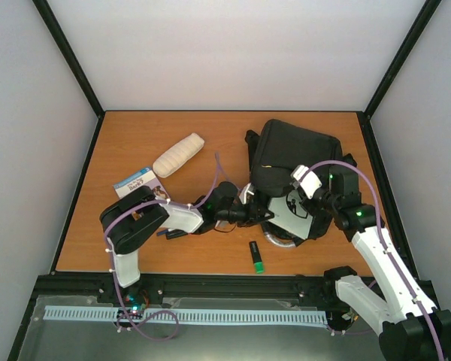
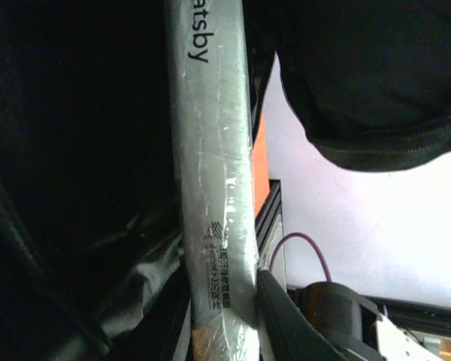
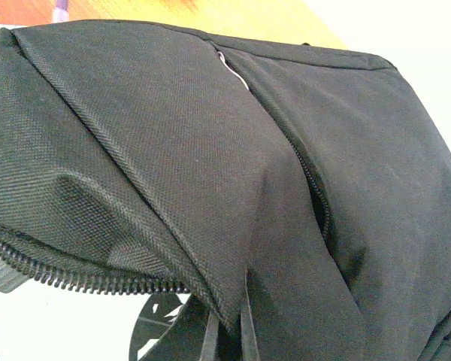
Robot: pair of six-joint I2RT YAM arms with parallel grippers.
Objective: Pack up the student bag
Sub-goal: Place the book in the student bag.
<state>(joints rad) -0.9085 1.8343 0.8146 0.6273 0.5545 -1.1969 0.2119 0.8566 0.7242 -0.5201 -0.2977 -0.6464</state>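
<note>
**A:** Where's the student bag?

**B:** On the right half of the table, lying with its mouth turned toward the arms. The right gripper is pinched tight on a fold of the black flap, with the zip teeth running along that flap's edge.

**A:** And the left gripper?

**B:** Right at the mouth, with a grey-spined book running along it. One finger lies against the spine. The other is lost in the dark, but the gripper's clamped on the book.

**A:** Anything crowding the way in?

**B:** Black fabric hangs close on both sides of the book.

**A:** Round about?

**B:** A cream pouch sits well left of the bag. A blue-and-white booklet lies beside the left arm, and a green marker is near the front edge.
</note>
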